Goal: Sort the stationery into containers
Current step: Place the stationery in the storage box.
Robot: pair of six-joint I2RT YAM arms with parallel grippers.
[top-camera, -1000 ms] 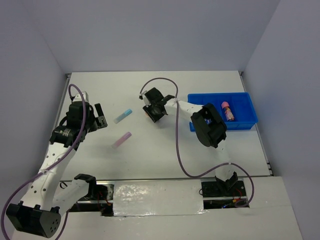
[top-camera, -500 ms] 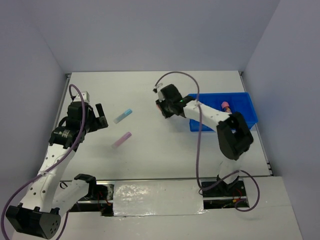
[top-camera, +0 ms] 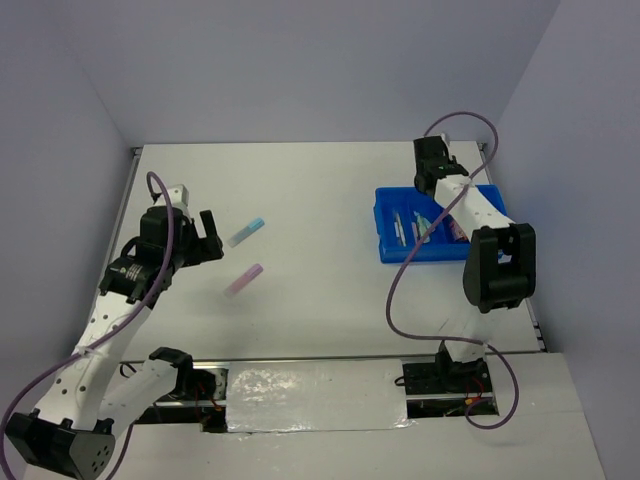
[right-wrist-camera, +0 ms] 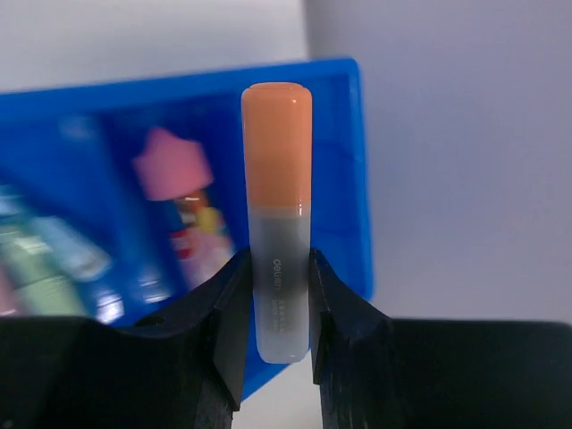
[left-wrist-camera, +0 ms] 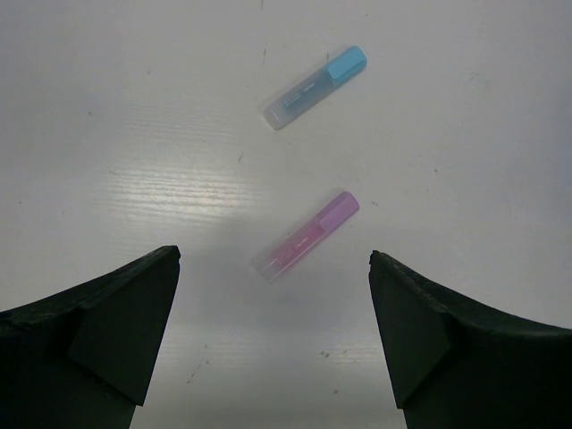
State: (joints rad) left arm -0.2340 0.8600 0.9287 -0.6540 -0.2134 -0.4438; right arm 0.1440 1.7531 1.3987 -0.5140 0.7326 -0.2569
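Observation:
My right gripper [top-camera: 431, 168] is shut on an orange-capped stick [right-wrist-camera: 277, 223] and holds it above the far edge of the blue tray [top-camera: 420, 254]. In the right wrist view the tray [right-wrist-camera: 350, 170] lies below the stick, with the pink-capped bottle [right-wrist-camera: 174, 183] and blurred pale sticks inside it. A blue-capped stick [top-camera: 245, 232] and a pink stick [top-camera: 243, 279] lie on the table left of centre. My left gripper [top-camera: 207, 240] is open and empty just left of them. Its wrist view shows the pink stick [left-wrist-camera: 304, 236] ahead of the fingers and the blue-capped stick [left-wrist-camera: 315, 88] beyond.
Several pale items [top-camera: 412, 230] lie in the tray's left compartments. The right arm's purple cable [top-camera: 395, 290] loops over the table beside the tray. White walls enclose the table at the back and on both sides.
My right gripper has swung from the table's middle to the far right, over the tray's back edge, carrying the orange stick. My left gripper has turned slightly toward the two sticks.

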